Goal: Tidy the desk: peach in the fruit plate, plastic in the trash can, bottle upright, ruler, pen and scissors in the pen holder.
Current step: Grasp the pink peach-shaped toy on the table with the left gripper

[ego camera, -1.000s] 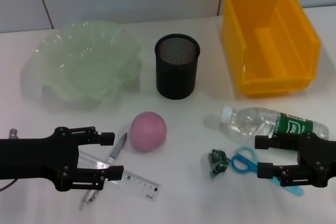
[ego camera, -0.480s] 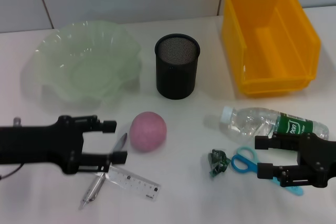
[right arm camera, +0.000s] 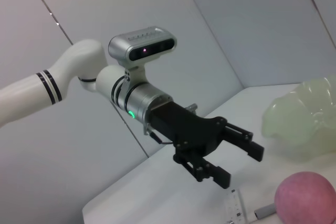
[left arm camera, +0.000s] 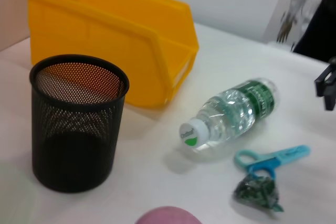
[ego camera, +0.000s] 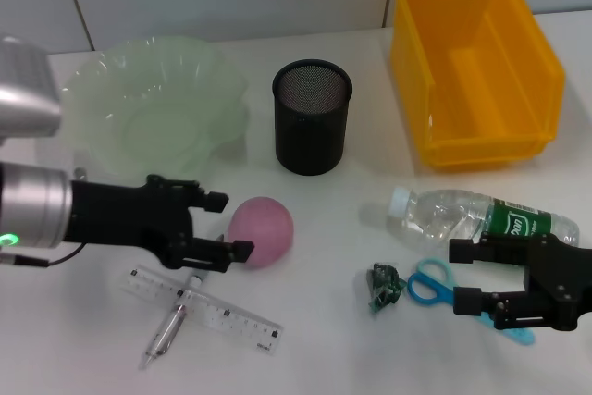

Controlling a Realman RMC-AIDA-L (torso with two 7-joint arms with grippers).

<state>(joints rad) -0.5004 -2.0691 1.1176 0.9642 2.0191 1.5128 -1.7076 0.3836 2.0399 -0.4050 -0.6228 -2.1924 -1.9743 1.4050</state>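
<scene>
So the left gripper (ego camera: 229, 225) is right up beside the round pink peach (ego camera: 261, 231), fingers spread wide and empty, tips still above and a little short of it. The peach sits on the white table (ego camera: 324, 358), between the wavy pale green glass fruit plate (ego camera: 157, 108) and the clear plastic ruler (ego camera: 208, 309), which has the pen (ego camera: 171, 330) lying across it. I'd guess the peach is light, round enough to roll, and maybe a bit soft, so grab it across the widest middle and don't squeeze hard. The right gripper (ego camera: 467, 277) is parked, fingers open, by the blue-handled scissors (ego camera: 435, 284) and the lying clear bottle (ego camera: 481, 217).
</scene>
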